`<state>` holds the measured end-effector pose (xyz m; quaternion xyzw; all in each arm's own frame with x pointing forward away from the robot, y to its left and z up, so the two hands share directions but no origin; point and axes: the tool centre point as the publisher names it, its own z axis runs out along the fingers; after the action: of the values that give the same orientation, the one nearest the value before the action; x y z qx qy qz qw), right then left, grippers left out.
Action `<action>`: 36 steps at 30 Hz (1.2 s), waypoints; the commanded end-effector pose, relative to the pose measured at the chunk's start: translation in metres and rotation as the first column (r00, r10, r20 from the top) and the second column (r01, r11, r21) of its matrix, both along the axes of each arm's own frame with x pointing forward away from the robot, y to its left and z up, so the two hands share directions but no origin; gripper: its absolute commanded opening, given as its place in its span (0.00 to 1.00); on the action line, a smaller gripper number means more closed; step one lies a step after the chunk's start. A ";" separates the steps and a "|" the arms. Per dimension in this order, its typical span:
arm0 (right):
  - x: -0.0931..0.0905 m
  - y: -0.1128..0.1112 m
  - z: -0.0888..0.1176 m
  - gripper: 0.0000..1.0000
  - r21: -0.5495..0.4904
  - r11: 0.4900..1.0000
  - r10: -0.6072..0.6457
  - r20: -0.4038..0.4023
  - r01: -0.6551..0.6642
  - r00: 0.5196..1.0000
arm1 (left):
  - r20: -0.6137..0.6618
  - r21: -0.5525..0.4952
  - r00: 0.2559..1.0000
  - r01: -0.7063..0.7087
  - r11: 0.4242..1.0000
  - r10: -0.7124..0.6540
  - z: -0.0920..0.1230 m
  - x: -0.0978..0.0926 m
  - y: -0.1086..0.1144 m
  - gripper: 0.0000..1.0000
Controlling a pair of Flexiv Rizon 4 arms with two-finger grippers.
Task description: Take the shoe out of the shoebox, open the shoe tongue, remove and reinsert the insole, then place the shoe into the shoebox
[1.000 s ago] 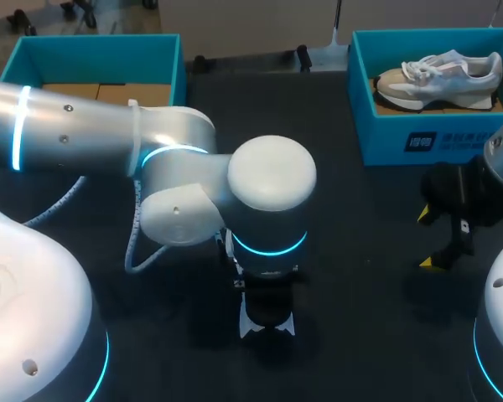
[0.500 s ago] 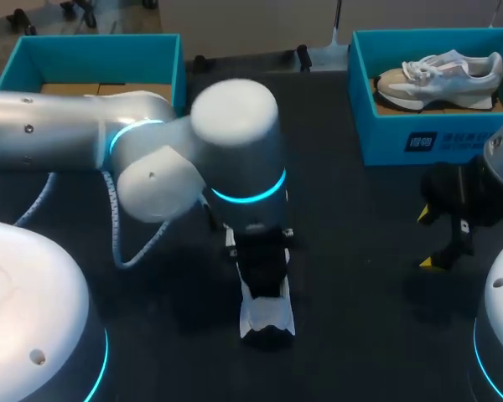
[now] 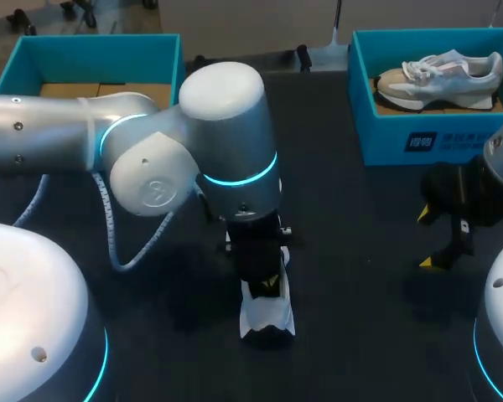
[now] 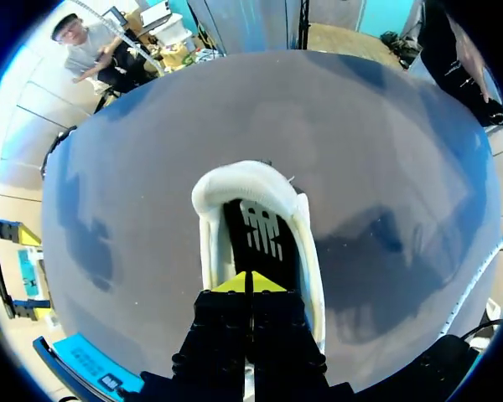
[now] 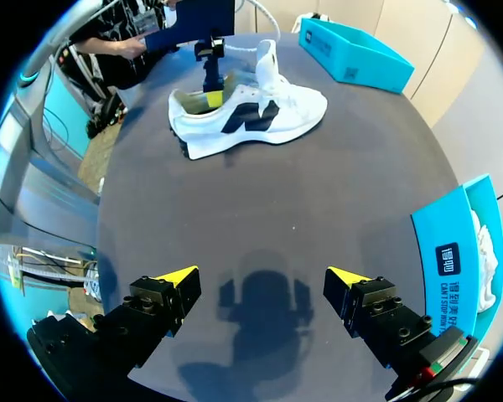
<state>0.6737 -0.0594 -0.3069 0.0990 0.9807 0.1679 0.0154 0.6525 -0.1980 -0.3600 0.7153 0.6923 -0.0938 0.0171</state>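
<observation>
Over the last second the left arm has raised its bulky wrist a little, though it still hangs over the shoe point(image 3: 268, 316). More of the shoe's near end is uncovered as a result. The shoe itself has not shifted on the worktop point(image 3: 360, 293), and the right arm has kept its place.

The left gripper point(image 4: 250, 283) now leans down into the shoe's opening. Its jaws are clenched, the yellow tips meeting just above the insole point(image 4: 260, 239). Nothing shows between the tips, and whether they nip the insole's edge cannot be told. I judge the insole step to be in hand — whether pulling out or seating back in is not clear, since the insole lies flat inside.

The right gripper point(image 5: 262, 276) hangs over bare worktop well apart from the shoe, its jaws released and holding nothing.

The shoe stands on its sole near the middle of the worktop, out of the shoebox point(image 3: 419, 142). It is a white trainer with a dark mark on its side — padded white collar, laces loose, tongue raised. Its insole is dark with a pale emblem. A second shoe point(image 3: 440, 74) lies inside the shoebox at the far right corner, and another teal box point(image 3: 92, 52) sits at the far left.
</observation>
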 end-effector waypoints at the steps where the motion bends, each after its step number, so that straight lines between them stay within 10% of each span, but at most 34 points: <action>1: -0.001 0.001 -0.001 1.00 -0.003 1.000 -0.001 0.001 0.001 1.000 | -0.009 0.014 1.000 0.019 1.000 -0.019 0.002 0.000 -0.003 0.00; 31: -0.001 0.001 -0.001 1.00 -0.003 1.000 -0.001 0.001 0.001 1.000 | 0.125 0.098 0.989 -0.089 0.991 0.077 0.001 0.000 0.012 0.00; 33: -0.001 0.001 -0.001 1.00 -0.003 1.000 -0.001 0.001 0.001 1.000 | 0.120 0.108 0.991 -0.080 0.991 0.067 0.001 0.005 0.012 0.19; 36: -0.001 0.001 -0.001 1.00 -0.003 1.000 -0.001 0.001 0.001 1.000 | 0.132 0.123 0.989 -0.081 0.989 0.064 -0.002 0.012 0.014 0.19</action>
<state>0.6737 -0.0594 -0.3069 0.0990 0.9807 0.1679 0.0154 0.6596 -0.1857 -0.3617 0.6937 0.7199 -0.0010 0.0203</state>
